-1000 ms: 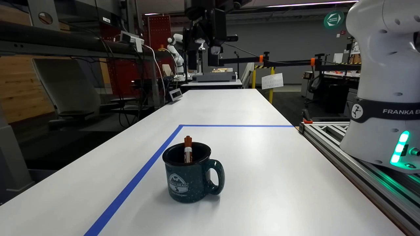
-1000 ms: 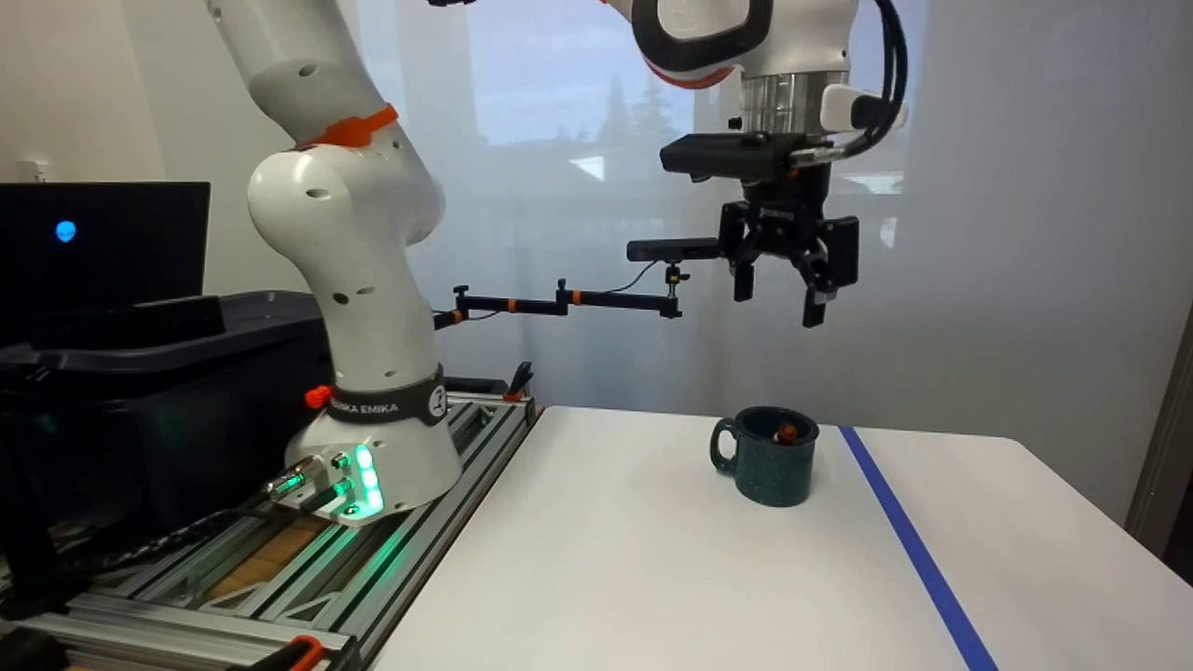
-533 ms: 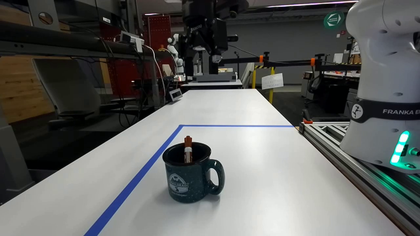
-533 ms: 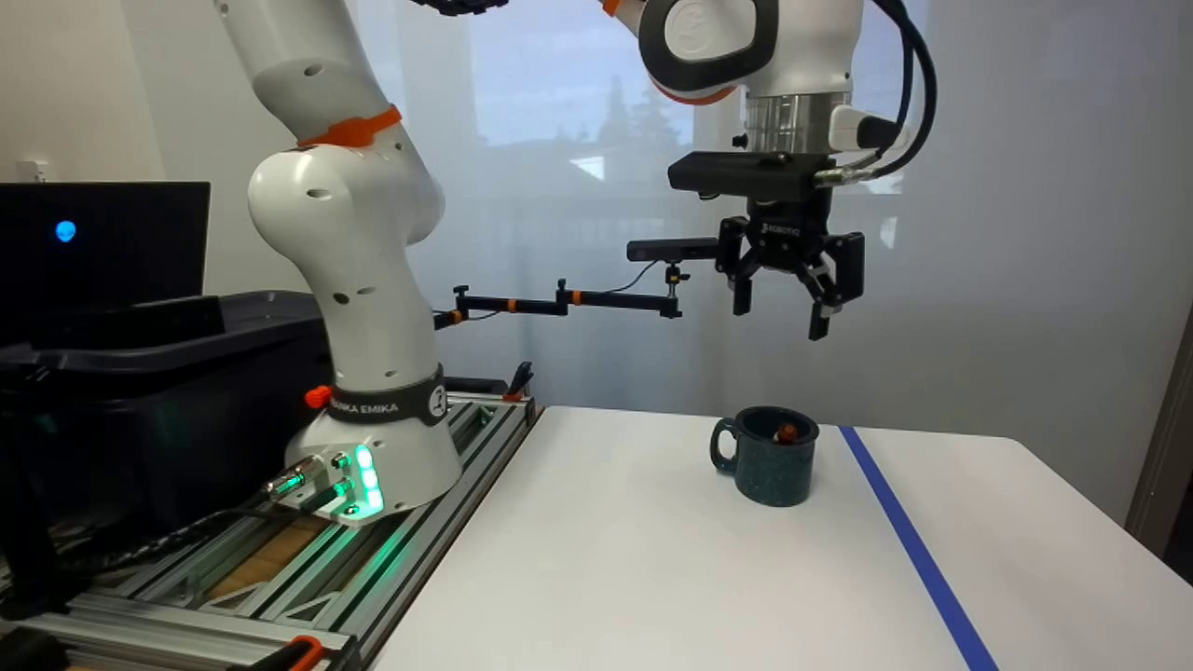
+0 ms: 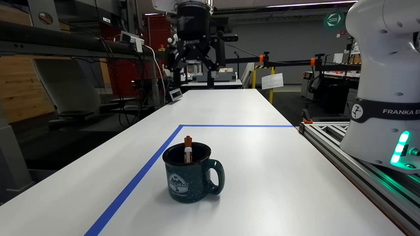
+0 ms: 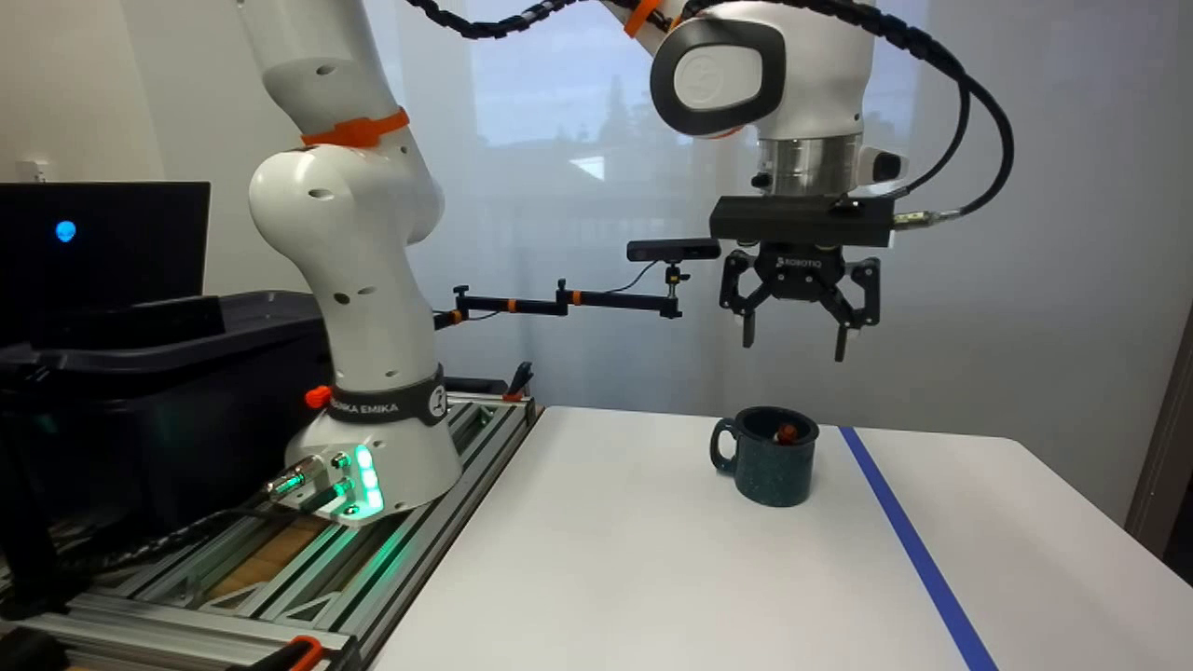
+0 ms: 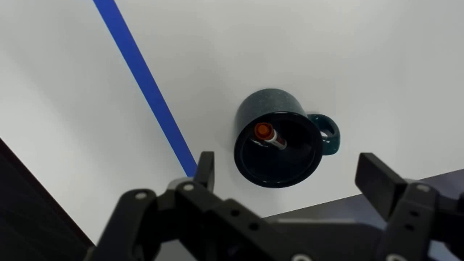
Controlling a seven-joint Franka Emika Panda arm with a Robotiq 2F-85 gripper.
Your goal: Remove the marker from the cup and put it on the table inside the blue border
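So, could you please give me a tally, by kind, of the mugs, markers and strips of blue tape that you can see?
Dark green Trailhead mug: 1
Orange-brown-topped marker, inside the mug: 1
Blue tape strips, meeting at a corner: 2
Total: 4

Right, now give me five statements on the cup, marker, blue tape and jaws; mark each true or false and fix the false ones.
1. The marker is inside the cup. True.
2. The jaws are closed on the marker. False: they are open, higher than the cup.
3. The cup's handle is on the side away from the nearest blue tape. True.
4. The cup lies on its side. False: it stands upright.
5. The cup straddles the blue tape. False: it stands apart from it.
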